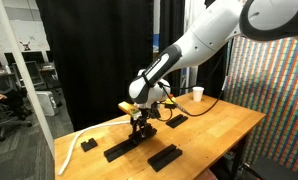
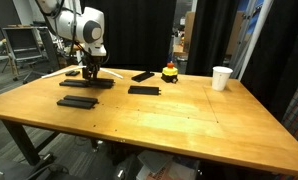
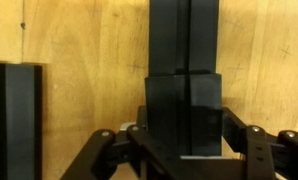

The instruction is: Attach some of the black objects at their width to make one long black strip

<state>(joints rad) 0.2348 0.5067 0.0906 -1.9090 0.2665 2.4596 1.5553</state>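
Observation:
My gripper (image 3: 184, 132) is shut on a black bar (image 3: 184, 105) and holds it low over the table. The bar lines up end to end with another black bar (image 3: 184, 30) lying beyond it. In both exterior views the gripper (image 1: 141, 122) (image 2: 90, 72) stands over this black strip (image 1: 127, 147) (image 2: 89, 83) near the table's far side. A separate black bar (image 3: 14, 120) lies beside it, and it shows too in an exterior view (image 2: 77, 101). More black bars (image 1: 164, 157) (image 1: 176, 121) (image 2: 144, 89) (image 2: 143, 75) lie apart on the table.
The wooden table (image 2: 169, 120) also carries a white cup (image 2: 221, 77) (image 1: 197, 94), a small red-topped object (image 2: 170, 72), a short black block (image 1: 89, 144) and a white curved strip (image 1: 74, 140) at its edge. Black curtains hang behind.

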